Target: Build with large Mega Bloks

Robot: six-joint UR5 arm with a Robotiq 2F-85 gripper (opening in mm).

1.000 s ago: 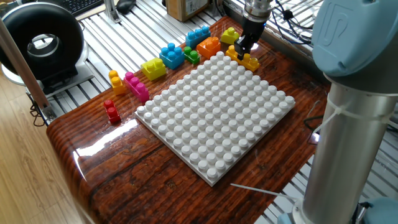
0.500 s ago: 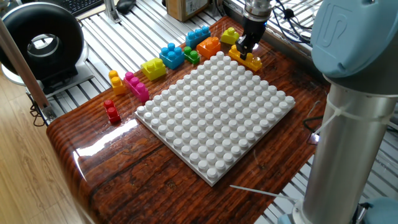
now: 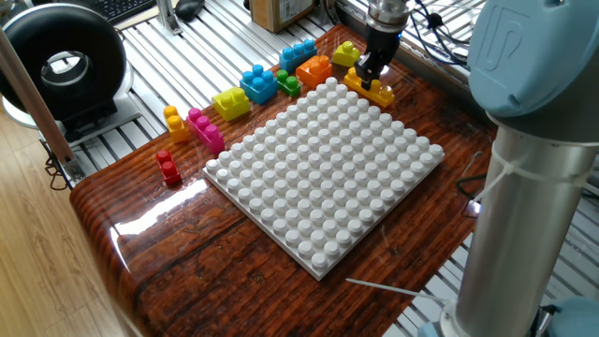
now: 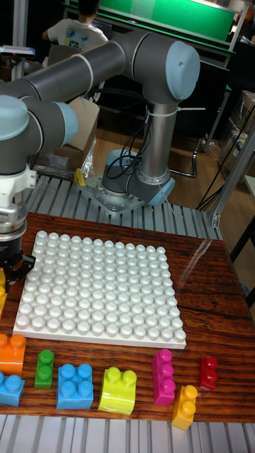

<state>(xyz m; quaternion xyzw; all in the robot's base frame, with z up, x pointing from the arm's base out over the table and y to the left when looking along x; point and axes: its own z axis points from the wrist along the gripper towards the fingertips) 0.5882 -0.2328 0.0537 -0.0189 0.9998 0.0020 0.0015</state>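
Glossy wooden table [image 3: 187, 253] carries white studded plate [image 3: 328, 168] in middle. Claw [image 3: 371, 75] sits at plate's far corner, fingers closed on yellow brick [image 3: 374, 90], brick touching or just above table beside plate edge; cannot tell which. Other bricks line plate's far-left side: yellow [image 3: 230, 102], blue [image 3: 257, 82], green [image 3: 288, 84], pink [image 3: 205, 129], red [image 3: 168, 168].

Risks: grip looks off-centre, so brick may tilt or slip on lift. Brick may catch plate edge if moved low. Misaligned studs would block seating.
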